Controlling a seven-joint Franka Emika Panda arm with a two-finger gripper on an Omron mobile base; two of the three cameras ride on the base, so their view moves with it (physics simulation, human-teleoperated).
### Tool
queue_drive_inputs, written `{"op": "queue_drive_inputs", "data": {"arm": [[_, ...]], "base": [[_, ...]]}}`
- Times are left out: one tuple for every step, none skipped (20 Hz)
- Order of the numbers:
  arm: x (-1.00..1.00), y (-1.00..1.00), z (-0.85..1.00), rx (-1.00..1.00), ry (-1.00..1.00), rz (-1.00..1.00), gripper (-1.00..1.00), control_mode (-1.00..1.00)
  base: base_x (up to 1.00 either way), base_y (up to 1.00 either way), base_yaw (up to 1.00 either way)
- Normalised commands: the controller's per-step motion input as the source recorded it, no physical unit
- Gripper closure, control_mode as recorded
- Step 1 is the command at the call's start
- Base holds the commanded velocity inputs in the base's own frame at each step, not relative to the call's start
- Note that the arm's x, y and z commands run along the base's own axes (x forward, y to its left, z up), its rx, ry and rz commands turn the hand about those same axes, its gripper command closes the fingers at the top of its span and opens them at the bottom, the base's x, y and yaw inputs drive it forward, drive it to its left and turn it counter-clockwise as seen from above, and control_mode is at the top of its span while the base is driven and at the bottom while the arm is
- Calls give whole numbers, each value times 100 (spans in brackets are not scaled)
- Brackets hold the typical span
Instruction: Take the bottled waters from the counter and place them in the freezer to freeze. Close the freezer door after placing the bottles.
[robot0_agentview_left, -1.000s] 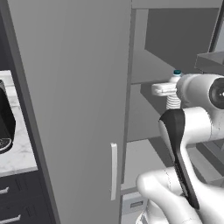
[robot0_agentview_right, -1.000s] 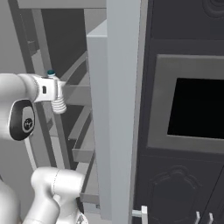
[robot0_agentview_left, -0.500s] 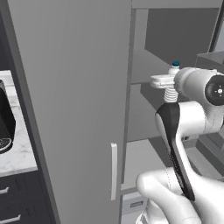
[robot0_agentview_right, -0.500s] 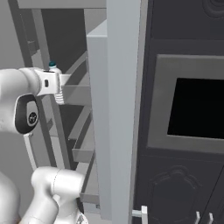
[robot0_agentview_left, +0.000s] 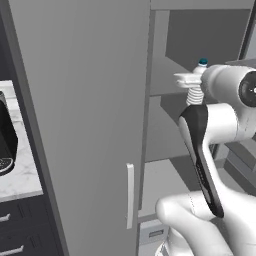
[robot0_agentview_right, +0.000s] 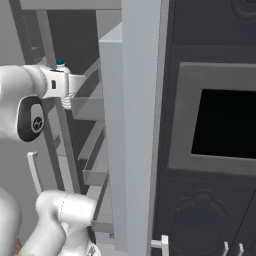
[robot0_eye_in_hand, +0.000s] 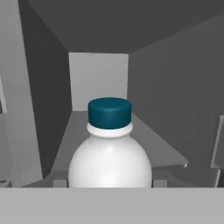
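Observation:
My gripper (robot0_agentview_left: 192, 80) is shut on a white ribbed bottled water (robot0_agentview_left: 194, 94) with a dark teal cap, which it holds upright in front of the open freezer (robot0_agentview_left: 210, 35). In the right base view the gripper (robot0_agentview_right: 69, 86) holds the bottle (robot0_agentview_right: 65, 103) level with an upper grey shelf (robot0_agentview_right: 86, 107). The hand view looks over the bottle (robot0_eye_in_hand: 110, 157) into a grey compartment with a shelf (robot0_eye_in_hand: 153, 146) behind it. A grey door (robot0_agentview_left: 85, 125) stands closed at the left, pale handle (robot0_agentview_left: 130, 195) low on its edge. A strip of the counter (robot0_agentview_left: 20, 177) shows far left.
A black appliance (robot0_agentview_left: 5, 140) stands on the counter. A second tall grey door panel (robot0_agentview_right: 137, 125) stands open just right of the shelves. Right of it is the dark built-in oven cabinet (robot0_agentview_right: 225, 120). My own arm's elbow (robot0_agentview_left: 200, 140) fills the space below the gripper.
The gripper has risen with the bottle, from below the shelf edge up to the level of the upper shelf. The doors and the base views have not shifted.

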Motion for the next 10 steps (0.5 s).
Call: {"op": "queue_drive_inputs", "data": {"arm": [[36,0,0,2,4,0,100,-100],[41,0,0,1,2,0,100,-100],[38,0,0,2,1,0,100,-100],[41,0,-4,0,1,0,100,-100],[39,0,0,0,0,0,100,-100],[34,0,0,0,0,4,100,-100],[34,0,0,0,0,5,100,-100],[37,0,0,0,0,6,100,-100],[43,0,0,0,0,7,100,-100],[49,0,0,0,0,8,100,-100]], "base": [[0,0,0],[0,0,0],[0,0,0],[0,0,0],[0,0,0],[0,0,0],[0,0,0],[0,0,0],[0,0,0],[0,0,0]]}}
